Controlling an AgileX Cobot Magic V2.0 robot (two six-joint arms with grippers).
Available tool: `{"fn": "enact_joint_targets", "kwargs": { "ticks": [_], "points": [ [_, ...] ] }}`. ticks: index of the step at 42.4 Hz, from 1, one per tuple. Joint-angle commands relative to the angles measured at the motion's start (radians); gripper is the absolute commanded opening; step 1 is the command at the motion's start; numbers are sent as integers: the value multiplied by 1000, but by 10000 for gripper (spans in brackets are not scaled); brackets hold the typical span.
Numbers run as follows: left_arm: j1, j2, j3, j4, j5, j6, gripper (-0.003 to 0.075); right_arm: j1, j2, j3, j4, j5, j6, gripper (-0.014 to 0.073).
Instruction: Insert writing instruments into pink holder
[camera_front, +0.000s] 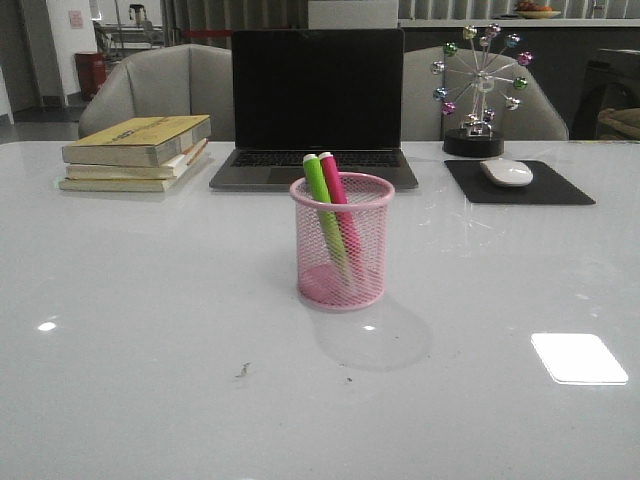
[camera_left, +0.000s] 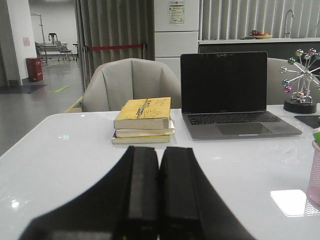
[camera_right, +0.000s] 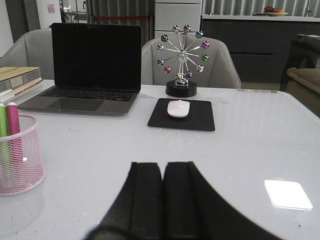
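The pink holder stands upright at the middle of the white table. Inside it lean the lime green marker and the magenta pink marker, caps above the rim. The right wrist view shows the holder with the green marker and the pink marker in it. Only the holder's edge shows in the left wrist view. My left gripper is shut and empty, well back from the holder. My right gripper is shut and empty too. Neither arm appears in the front view.
A stack of books lies at the back left. An open laptop stands behind the holder. At the back right a white mouse rests on a black pad, with a ball-wheel ornament behind. Grey chairs line the far edge.
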Motion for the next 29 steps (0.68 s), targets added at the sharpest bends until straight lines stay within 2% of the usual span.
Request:
{"fn": "enact_joint_targets", "kwargs": {
  "ticks": [1, 9, 29],
  "points": [
    [3, -19, 4, 0, -88, -8, 91, -6, -20, -3, 5, -93, -6, 57],
    [3, -19, 4, 0, -88, -8, 91, -38, -20, -3, 5, -93, -6, 57],
    [3, -19, 4, 0, -88, -8, 91, -34, -20, -3, 5, -93, -6, 57]
  ]
}}
